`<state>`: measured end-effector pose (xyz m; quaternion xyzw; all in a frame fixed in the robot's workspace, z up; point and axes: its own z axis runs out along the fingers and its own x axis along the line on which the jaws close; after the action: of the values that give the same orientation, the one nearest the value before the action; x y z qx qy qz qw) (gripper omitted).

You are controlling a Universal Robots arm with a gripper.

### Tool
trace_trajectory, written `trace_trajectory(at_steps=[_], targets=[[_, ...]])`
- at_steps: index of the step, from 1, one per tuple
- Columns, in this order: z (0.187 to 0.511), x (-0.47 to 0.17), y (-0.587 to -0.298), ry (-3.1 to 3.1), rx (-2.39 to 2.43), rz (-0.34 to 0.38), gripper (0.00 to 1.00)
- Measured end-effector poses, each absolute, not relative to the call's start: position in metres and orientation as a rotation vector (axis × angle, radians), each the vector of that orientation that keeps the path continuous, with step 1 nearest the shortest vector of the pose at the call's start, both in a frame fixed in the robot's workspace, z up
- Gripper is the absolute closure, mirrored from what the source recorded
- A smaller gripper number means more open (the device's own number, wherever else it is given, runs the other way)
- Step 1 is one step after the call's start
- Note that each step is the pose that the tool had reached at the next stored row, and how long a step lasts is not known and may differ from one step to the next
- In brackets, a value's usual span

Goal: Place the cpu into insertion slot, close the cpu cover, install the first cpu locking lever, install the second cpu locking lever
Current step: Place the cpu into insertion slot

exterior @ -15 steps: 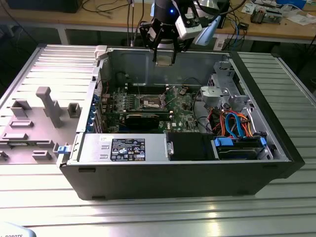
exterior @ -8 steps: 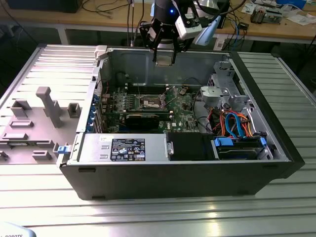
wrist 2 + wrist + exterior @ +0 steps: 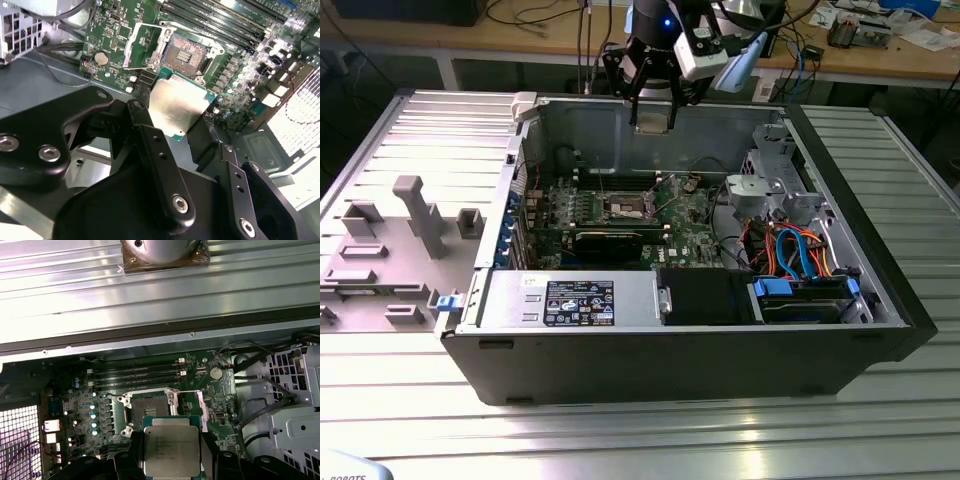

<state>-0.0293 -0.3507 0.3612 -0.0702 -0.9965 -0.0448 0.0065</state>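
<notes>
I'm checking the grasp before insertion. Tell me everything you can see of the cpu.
The cpu is a thin square chip with a dull silver metal lid bearing faint print and a greenish border round it. The gripper clamps it at two opposite edges, with the lid facing the wrist cameras. It hangs above the motherboard, apart from the bare insertion slot. Nothing else touches it.

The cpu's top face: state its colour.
The cpu top is silver metal, seen best in the first wrist view.
</notes>
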Motion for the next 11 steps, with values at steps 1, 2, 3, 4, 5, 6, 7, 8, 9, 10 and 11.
trace_trajectory(at_steps=[1,2,3,4,5,6,7,8,9,10,11], targets=[[0.3609,-0.0293,-0.3507,-3.116,-0.249,-0.14,0.46],[0.3607,-0.0293,-0.3506,-3.116,-0.265,-0.141,0.46],[0.3606,-0.0293,-0.3506,-3.115,-0.275,-0.14,0.46],[0.3606,-0.0293,-0.3506,-3.115,-0.279,-0.14,0.46],[0.3606,-0.0293,-0.3506,-3.115,-0.282,-0.14,0.46],[0.3606,-0.0293,-0.3506,-3.114,-0.283,-0.14,0.46],[0.3606,-0.0293,-0.3506,-3.114,-0.283,-0.14,0.46],[0.3606,-0.0293,-0.3506,-3.114,-0.283,-0.14,0.46],[0.3605,-0.0293,-0.3506,-3.114,-0.284,-0.141,0.46],[0.3606,-0.0293,-0.3506,-3.114,-0.284,-0.14,0.46],[0.3606,-0.0293,-0.3506,-3.114,-0.284,-0.141,0.46]])
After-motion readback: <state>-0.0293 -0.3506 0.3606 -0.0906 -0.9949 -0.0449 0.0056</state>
